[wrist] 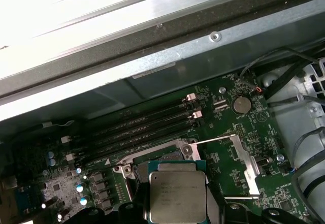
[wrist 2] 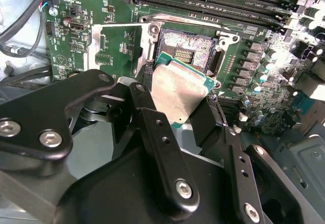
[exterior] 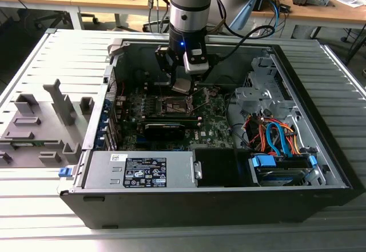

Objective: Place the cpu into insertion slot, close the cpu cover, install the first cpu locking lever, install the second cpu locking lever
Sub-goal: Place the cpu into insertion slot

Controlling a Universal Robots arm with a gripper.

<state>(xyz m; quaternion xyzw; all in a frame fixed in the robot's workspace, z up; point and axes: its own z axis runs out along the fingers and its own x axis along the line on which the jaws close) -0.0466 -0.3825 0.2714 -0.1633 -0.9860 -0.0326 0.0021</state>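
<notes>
**CPU held in the end effector above the open socket**

The end effector [wrist 2: 175,116] is clenched on the cpu [wrist 2: 180,89]. Its two black fingers [wrist 2: 152,117] press against opposite edges of the chip, whose silvery face is turned toward the camera in both wrist views. The cpu is not seated. It hangs just above the insertion slot [wrist 2: 189,51], tilted, and in the second wrist view one of its tan-green corners overlaps the slot's near rim. In the first wrist view the cpu [wrist: 177,196] covers much of the slot, with only the slot's metal rim [wrist: 175,144] showing beyond the chip.

The slot itself lies bare, its dark contact field exposed. The cpu cover [wrist 2: 96,46] is swung open and rests beside the slot, green board visible through its central window. In the first wrist view the cpu cover [wrist: 242,158] lies likewise to one side of the slot. A thin metal lever [wrist: 213,139] runs from the slot's rim toward the cover.

The long black memory slots [wrist 2: 213,0] lie beyond the slot on its far side. In the exterior view the arm reaches down into the open computer case [exterior: 229,203], and the end effector [exterior: 182,82] holds the chip over the insertion slot [exterior: 171,104] on the motherboard [exterior: 214,127]. The case sits on the slatted grey desk [exterior: 34,223], where grey fixture blocks [exterior: 40,126] stand well apart from the slot.
</notes>
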